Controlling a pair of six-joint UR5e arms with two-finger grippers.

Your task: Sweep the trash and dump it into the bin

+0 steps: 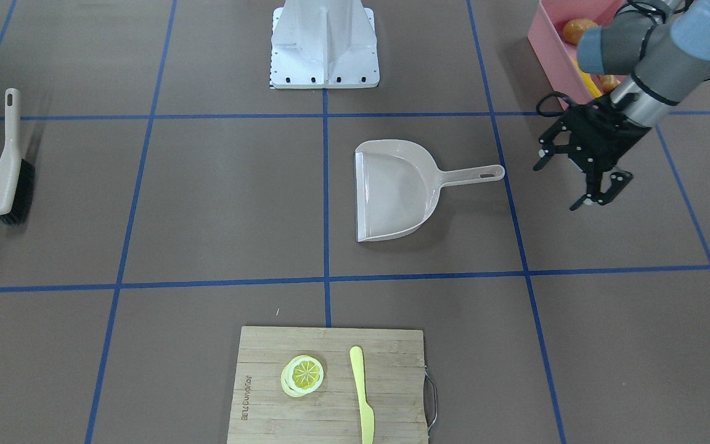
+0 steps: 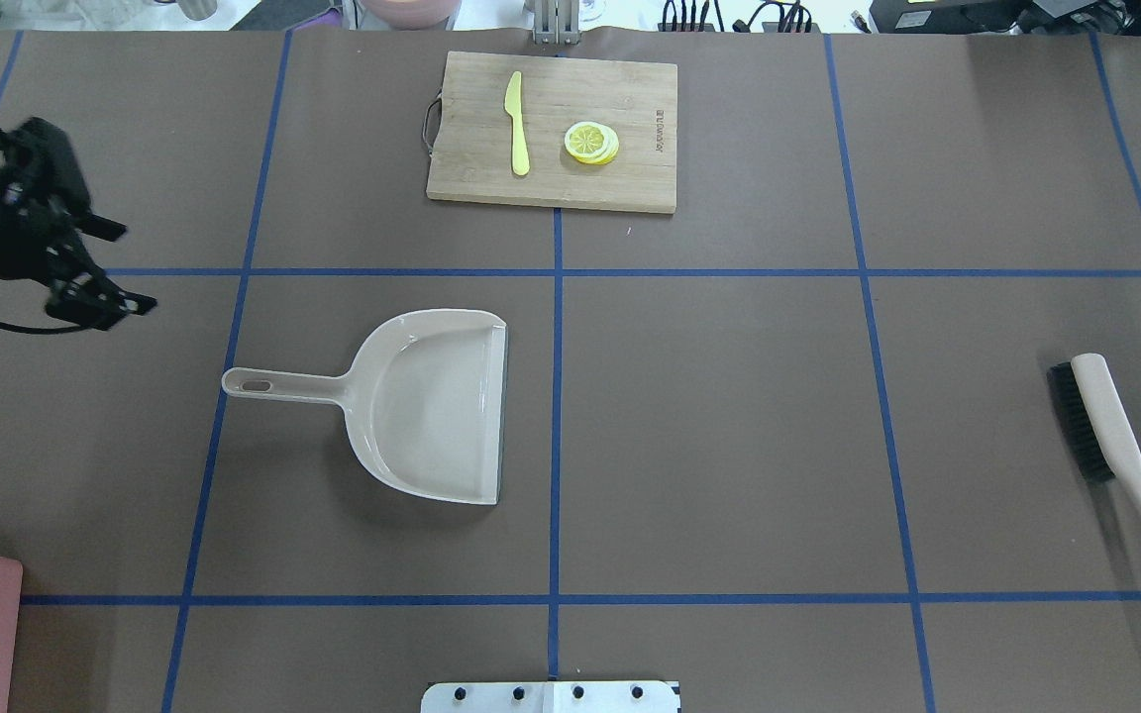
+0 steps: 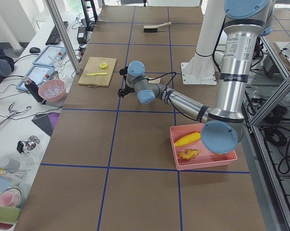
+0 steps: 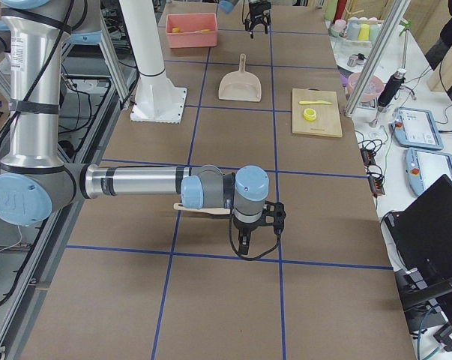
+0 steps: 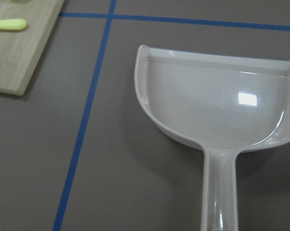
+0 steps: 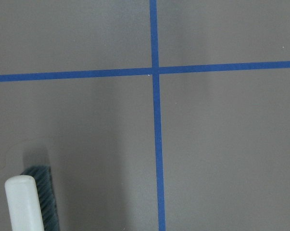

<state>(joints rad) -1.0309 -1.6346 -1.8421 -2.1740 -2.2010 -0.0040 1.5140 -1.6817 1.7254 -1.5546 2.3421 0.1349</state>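
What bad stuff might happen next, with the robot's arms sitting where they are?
The open left gripper hangs just beyond the handle of the beige plastic dustpan; a low move might knock it askew. The left arm reaches out over the rectangular pink plastic tub holding the yellow toy corn cob, so swinging back may bump it. The right gripper sits close by the beige hand brush and might nudge it.

The left gripper [image 1: 567,180] hangs tilted, jaws spread wide; the right arm [image 4: 136,182] stretches out low and level. The right gripper [image 4: 257,234] points down, its jaws open.
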